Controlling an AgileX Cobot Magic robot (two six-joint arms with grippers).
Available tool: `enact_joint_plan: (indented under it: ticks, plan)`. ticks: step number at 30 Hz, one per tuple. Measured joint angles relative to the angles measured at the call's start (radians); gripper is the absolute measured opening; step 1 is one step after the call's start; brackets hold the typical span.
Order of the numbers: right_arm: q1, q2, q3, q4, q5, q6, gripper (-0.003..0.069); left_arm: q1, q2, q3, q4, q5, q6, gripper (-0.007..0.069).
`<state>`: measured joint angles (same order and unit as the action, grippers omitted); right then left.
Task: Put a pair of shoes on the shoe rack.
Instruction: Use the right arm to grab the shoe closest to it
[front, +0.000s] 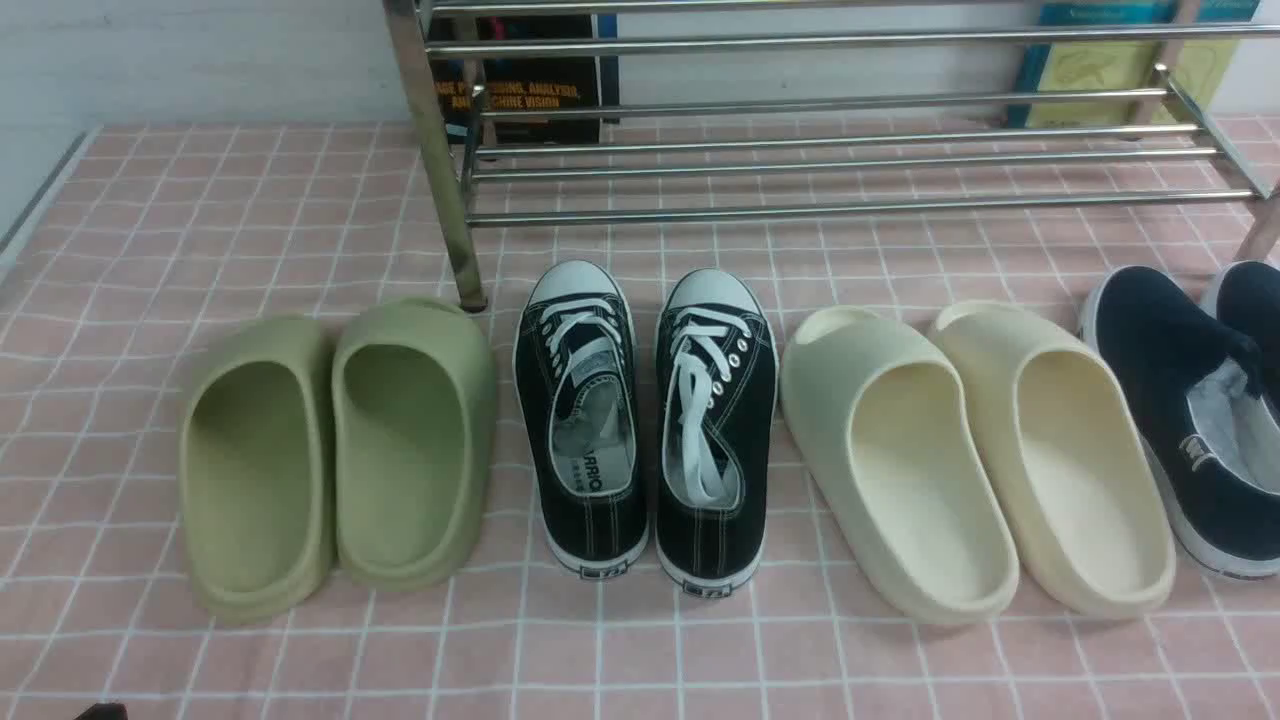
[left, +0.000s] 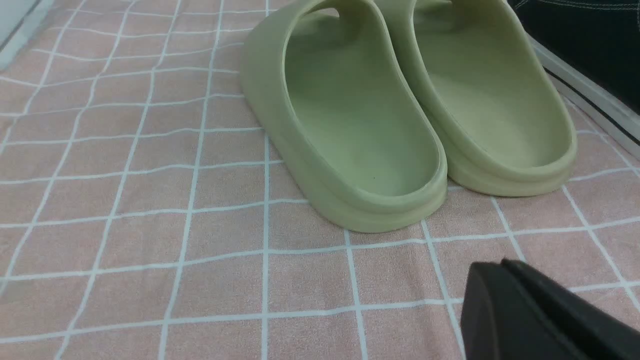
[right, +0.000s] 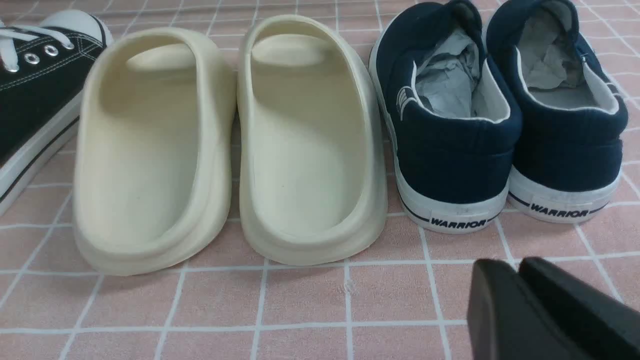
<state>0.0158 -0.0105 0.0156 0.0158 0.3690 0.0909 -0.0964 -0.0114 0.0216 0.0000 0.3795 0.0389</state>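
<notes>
At the front view's right edge, 2 navy shoes (front: 1160, 350) sit cropped.

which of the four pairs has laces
The black sneakers with white toe caps, between the green slides and the cream slides. They alone carry white laces; both slide pairs and the navy slip-ons are laceless.

Front camera high toward shoe rack (front: 840, 207); wrist cameras low, close.

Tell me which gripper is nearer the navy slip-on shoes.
Right. The right gripper sits just behind the heels of the navy shoes; the left gripper is behind the green slides, at the row's opposite end.
</notes>
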Motion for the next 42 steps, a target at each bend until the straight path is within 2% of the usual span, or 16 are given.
enact_joint_plan:
  ticks: [42]
  plan:
    - [0.000, 0.000, 0.000, 0.000, 0.000, 0.000, 0.0123, 0.000, 0.000, 0.000, 0.000, 0.000, 0.000, 0.0034]
